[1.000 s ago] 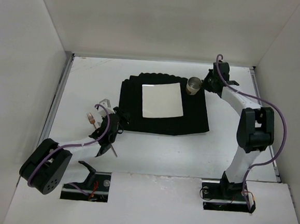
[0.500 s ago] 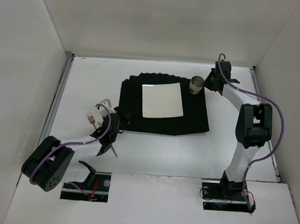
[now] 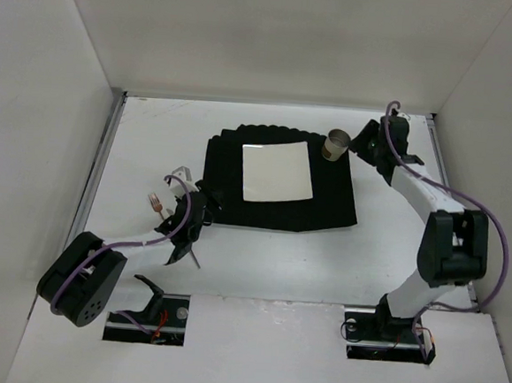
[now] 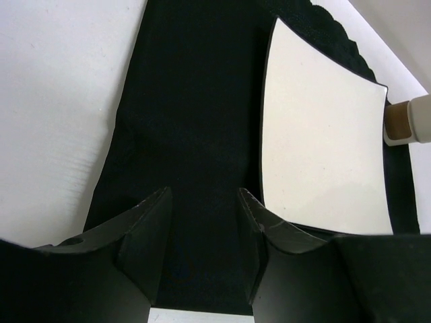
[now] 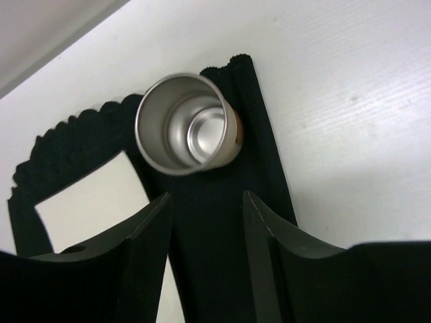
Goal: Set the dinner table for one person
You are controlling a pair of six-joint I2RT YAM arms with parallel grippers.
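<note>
On the dinner table (image 3: pixel 145 138), the black mat (image 3: pixel 222 167) carries a square white plate (image 3: pixel 278 173) and, at its far right corner, an upright steel cup (image 5: pixel 185 124). Your right gripper (image 5: pixel 205 195) stands spread wide just short of the cup, gripping nothing. Cutlery looks like the step in hand: your left gripper (image 4: pixel 204 192), partly open with nothing visible between its fingers, hovers at the mat's left edge, so line it up over what looks like a fork (image 3: pixel 154 203) nearby.

No readable text, label, brand, number or sign on anything visible.
</note>
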